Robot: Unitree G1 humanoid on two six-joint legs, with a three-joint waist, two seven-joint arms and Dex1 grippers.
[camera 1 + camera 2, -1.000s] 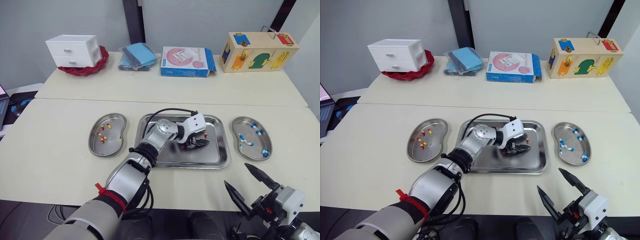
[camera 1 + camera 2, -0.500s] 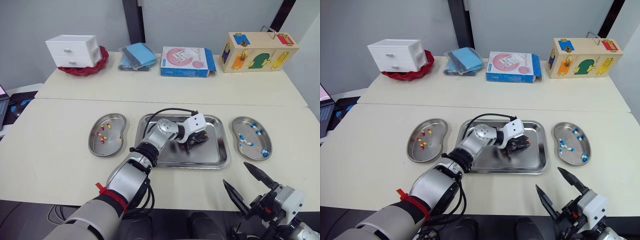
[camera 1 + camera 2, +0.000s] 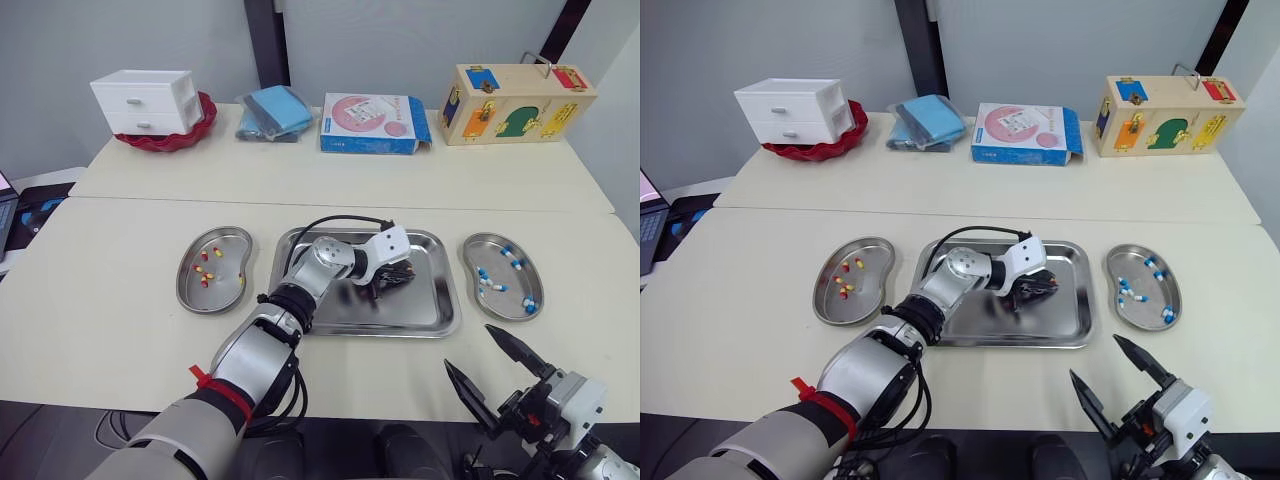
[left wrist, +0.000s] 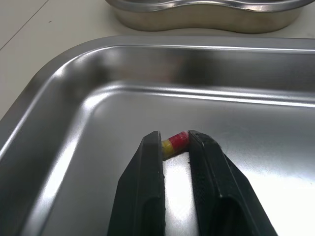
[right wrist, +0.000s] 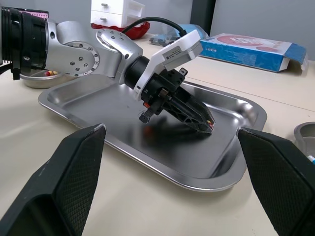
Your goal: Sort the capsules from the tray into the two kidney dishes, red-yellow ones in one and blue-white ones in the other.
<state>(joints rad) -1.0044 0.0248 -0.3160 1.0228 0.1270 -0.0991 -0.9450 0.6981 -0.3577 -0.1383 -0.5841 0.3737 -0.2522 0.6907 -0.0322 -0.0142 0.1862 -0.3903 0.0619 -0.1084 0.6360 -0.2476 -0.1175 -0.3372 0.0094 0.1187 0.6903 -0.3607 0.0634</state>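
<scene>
My left gripper (image 3: 403, 276) reaches into the steel tray (image 3: 430, 322), its tips low over the tray's right part. In the left wrist view its two black fingers (image 4: 147, 167) are shut on a red-yellow capsule (image 4: 175, 143) just above the tray floor (image 4: 266, 162). The left kidney dish (image 3: 190, 291) holds several red-yellow capsules (image 3: 204, 274). The right kidney dish (image 3: 474, 288) holds several blue-white capsules (image 3: 490, 283). My right gripper (image 3: 492, 369) hangs open near the table's front edge, right of the tray; its fingers (image 5: 78, 172) spread wide in the right wrist view.
Along the far side of the table stand a white drawer box on a red dish (image 3: 150, 101), folded blue cloths (image 3: 275, 111), a blue-pink carton (image 3: 373, 123) and a wooden latch box (image 3: 515, 102). A black cable (image 3: 335, 222) loops over the tray's back rim.
The left gripper's fingers closed together on the capsule in the tray and shifted slightly. The right gripper barely drifted.
</scene>
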